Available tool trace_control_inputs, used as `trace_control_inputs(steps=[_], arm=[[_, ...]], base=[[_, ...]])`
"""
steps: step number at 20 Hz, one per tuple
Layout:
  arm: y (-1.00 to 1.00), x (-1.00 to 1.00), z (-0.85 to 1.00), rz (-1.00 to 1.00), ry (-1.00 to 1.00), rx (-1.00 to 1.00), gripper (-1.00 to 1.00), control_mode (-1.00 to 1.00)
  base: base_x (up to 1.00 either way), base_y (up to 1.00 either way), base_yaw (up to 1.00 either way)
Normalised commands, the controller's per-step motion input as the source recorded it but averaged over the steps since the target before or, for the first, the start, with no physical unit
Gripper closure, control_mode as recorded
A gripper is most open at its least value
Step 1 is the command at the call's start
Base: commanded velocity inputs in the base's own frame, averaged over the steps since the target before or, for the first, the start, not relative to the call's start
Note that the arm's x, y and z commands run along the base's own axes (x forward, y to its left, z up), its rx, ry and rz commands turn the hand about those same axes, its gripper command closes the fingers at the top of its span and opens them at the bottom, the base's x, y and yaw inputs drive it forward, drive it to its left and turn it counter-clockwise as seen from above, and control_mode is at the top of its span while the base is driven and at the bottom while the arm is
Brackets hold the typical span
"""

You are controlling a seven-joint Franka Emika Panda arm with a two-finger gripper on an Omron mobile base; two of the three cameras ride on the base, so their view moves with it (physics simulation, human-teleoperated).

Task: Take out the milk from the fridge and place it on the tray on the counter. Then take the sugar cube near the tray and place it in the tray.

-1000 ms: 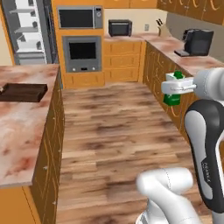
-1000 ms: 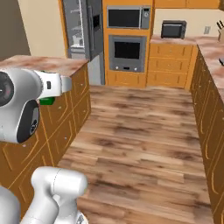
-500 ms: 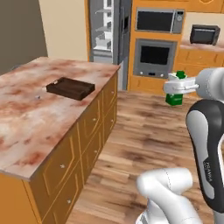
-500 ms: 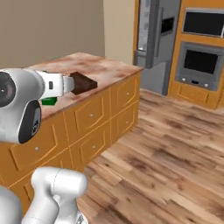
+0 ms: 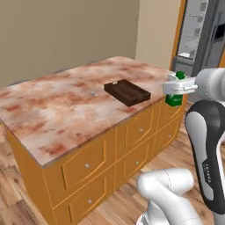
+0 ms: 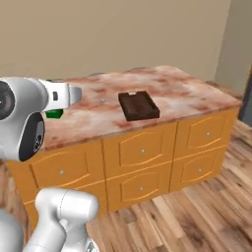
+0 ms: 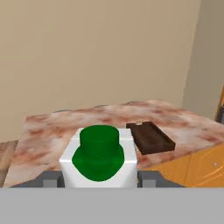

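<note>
Now the base has been turned to face the counter [image 5: 66, 110] with the tray [image 5: 127, 92], away from the fridge [image 5: 200, 30], while the milk [image 7: 99, 156] is kept grasped between the fingers of the gripper [image 7: 99, 178], beside the counter edge, so placing seems near.

One worktop [image 5: 66, 110] of marbled stone. One dark wooden tray [image 5: 127, 92] on it. One small pale handle opening in the tray's far rim. One tiny pale speck [image 5: 92, 93] on the stone near the tray, too small to identify. One milk carton [image 7: 99, 158], white with one green cap, clamped between two dark fingers [image 7: 48, 178] of one tool [image 7: 99, 179]. One fridge [image 5: 200, 33] at the right edge. Six drawer fronts [image 6: 142, 147] along the cabinet face, each with one small knob.
</note>
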Motion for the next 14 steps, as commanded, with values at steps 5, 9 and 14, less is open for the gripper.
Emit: trace_control_inputs(steps=[5,9,14], arm=[[0.00,0.00,0.00,0.00,0.00,0.00,1.00,1.00],[0.00,0.00,0.00,0.00,0.00,0.00,1.00,1.00],[0.00,0.00,0.00,0.00,0.00,0.00,1.00,1.00]], base=[[0.71,-0.93,0.40],[0.50,-1.00,0.31],[0.75,-1.00,0.42]])
